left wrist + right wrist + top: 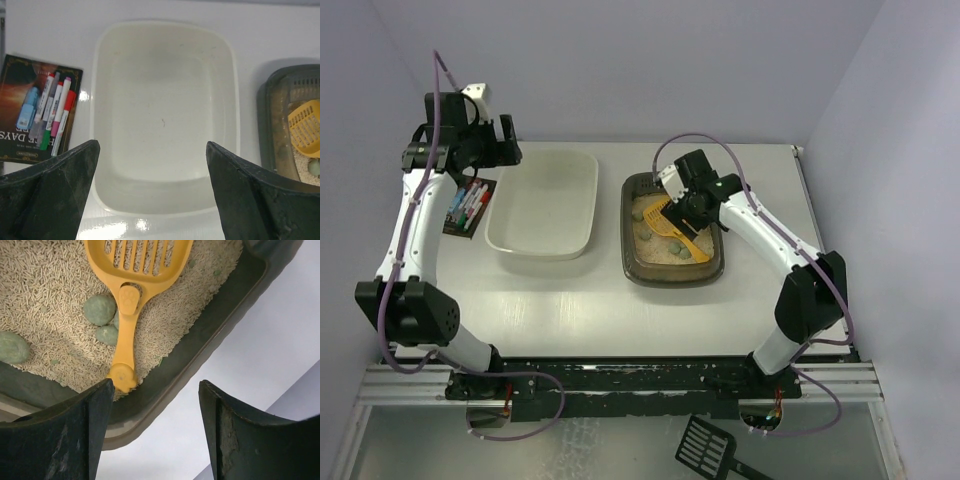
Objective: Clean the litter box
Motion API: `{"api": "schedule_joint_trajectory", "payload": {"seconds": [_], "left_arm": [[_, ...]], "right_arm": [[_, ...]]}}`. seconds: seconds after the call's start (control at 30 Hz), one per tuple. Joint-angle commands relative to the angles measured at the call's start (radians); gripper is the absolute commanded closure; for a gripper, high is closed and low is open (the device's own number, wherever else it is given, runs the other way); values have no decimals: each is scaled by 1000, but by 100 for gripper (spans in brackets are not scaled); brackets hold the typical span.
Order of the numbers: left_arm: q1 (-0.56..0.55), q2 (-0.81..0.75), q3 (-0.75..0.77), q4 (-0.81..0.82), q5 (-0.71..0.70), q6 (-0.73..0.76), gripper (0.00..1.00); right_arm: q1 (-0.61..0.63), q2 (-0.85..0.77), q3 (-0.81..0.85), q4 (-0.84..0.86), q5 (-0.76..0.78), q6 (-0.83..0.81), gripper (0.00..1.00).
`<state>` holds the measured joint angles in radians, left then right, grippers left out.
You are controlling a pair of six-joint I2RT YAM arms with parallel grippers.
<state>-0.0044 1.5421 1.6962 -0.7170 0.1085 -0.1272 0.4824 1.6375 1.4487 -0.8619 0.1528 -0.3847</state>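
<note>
At the right of the table, just right of the white tub (545, 200): the litter box (672, 277), filled with beige pellets and grey-green lumps (99, 309), with a yellow slotted scoop (131, 285) lying flat on the litter, handle toward the near right corner.

Poised low over that handle, the right gripper (155, 385), fingers parted and grasping nothing, with the handle's tip just beside one finger rather than between the two.

Judged to be the reach for the scoop. Shift sideways until the handle sits centred in the gap, lower until both pads bracket the thin stem, then clench firmly. Avoid pinching only the knob at the very end, as it is likely to swivel once the head carries litter. Mind the box wall, close by the handle's tip. Once gripped, slide the slotted head under a lump, lift, shake lightly to shed loose pellets, then carry left to the tub.

Above the tub at the far left, the left gripper (152, 145), spread wide and empty, well apart from the work.

Left of the tub, a book (30, 90) with marker pens (57, 110) on its cover. Below the table's near edge, a black scoop (705, 445). Leave these alone.
</note>
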Motion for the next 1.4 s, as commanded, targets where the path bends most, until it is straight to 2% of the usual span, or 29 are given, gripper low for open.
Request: {"api": "schedule_joint_trajectory", "payload": {"seconds": [0.0,0.2,0.6,0.97,1.17,1.37], "left_arm": [[3,30,12,-30,1,11,1],[3,19,-25,-7,-15,18,1],[2,-1,-56,8,-8,27,1],[3,8,-55,5,-4,34,1],[3,13,-43,-4,2,42,1],[3,18,-41,-7,12,49,1]], "right_arm": [[2,11,-48,35,19,12,34],[5,83,-40,26,-47,58,39],[5,196,-53,91,-39,47,60],[4,255,-69,136,-30,37,61],[-12,278,-69,150,-35,29,67],[-35,289,-67,152,-35,15,68]]}}
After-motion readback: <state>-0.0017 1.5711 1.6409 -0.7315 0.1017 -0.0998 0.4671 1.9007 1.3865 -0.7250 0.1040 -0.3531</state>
